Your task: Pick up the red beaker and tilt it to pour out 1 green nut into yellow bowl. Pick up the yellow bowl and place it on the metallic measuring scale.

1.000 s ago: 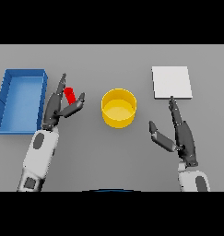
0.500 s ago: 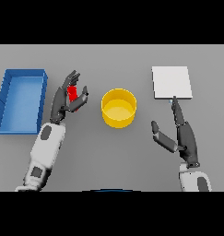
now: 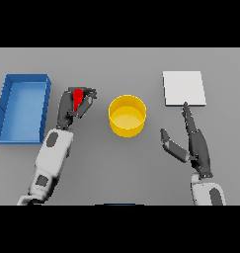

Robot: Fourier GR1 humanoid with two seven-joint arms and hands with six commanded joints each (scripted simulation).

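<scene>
Far left: blue tray [image 3: 42, 106], rectangular w/ raised walls, flat matte floor, looks like rigid plastic. Not part of the job.

Just right of it, left hand [image 3: 72, 107] has dark fingers + thumb curled round the red beaker [image 3: 78, 97]; only a small red strip shows between them. Beaker looks small, smooth, roughly cylindrical; whether it's upright or tilted can't be told, and the green nut isn't visible. Beaker sits left of the yellow bowl [image 3: 127, 116], apart from it, not over the rim.

Step in hand, by my read: carry beaker over bowl, then tip. To do it well: get the lip above the bowl's open middle before tilting, tilt slowly toward centre so just 1 nut rolls out, keep grip firm since little of the beaker is exposed. Tipping too soon = nut lands on grey table [image 3: 119, 163].

Bowl: round, bright yellow, smooth thick wall, glossy-ish inside, nothing seen in it. Mid-table, free of both hands.

Right: right hand [image 3: 193, 144] idle on the table side, fingers straight, thumb spread, holding nothing. Beyond its fingertip, measuring scale [image 3: 184, 88]: flat pale square plate, plain top, bare.
</scene>
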